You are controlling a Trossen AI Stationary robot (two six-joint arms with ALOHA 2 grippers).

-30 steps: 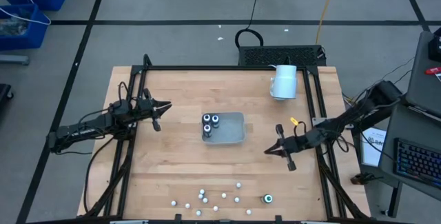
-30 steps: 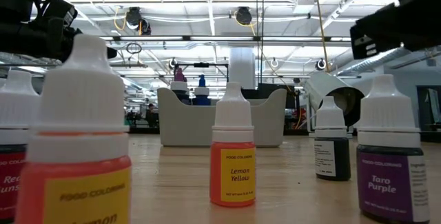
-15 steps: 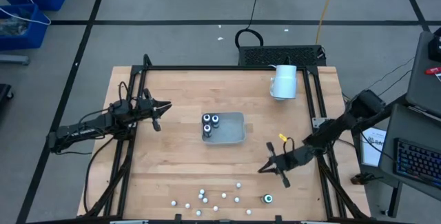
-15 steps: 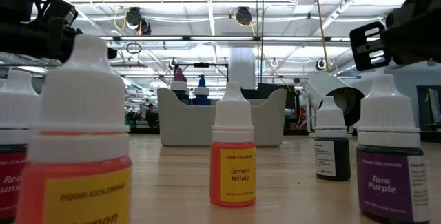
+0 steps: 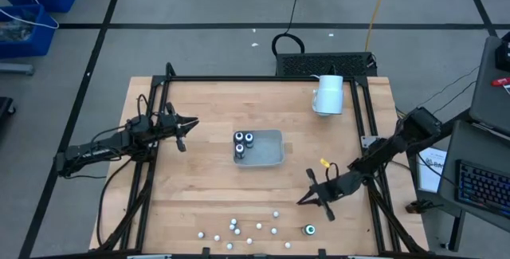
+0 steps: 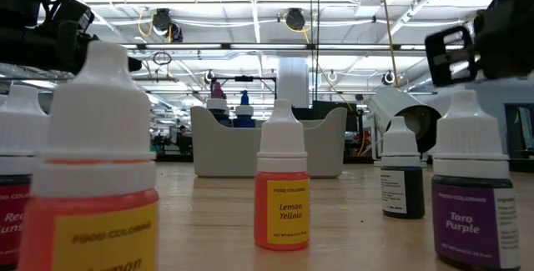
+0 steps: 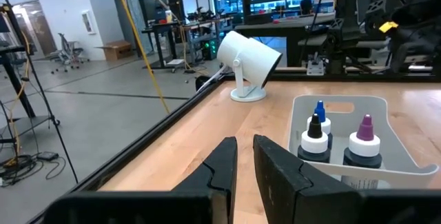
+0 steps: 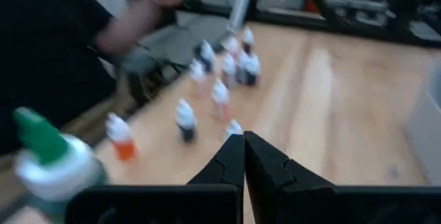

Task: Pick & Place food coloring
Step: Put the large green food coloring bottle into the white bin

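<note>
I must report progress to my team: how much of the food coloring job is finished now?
Done: three bottles stand in the tray. In hand: nothing; the right gripper is shut and empty, above the loose bottles near the table's front edge. The left gripper waits apart. Left: about a dozen bottles.

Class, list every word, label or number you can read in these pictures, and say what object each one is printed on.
"FOOD COLORING" and "Lemon Yellow": the middle orange bottle, low view.
"FOOD COLORING" and "Taro Purple": the purple bottle at right.
"FOOD COLORING": the big near bottle; its lower line is cut off.
"Re… Sun…", partly hidden: the red bottle at the left edge.
The dark bottle has print too small to read.
Other views: nothing legible.
</note>
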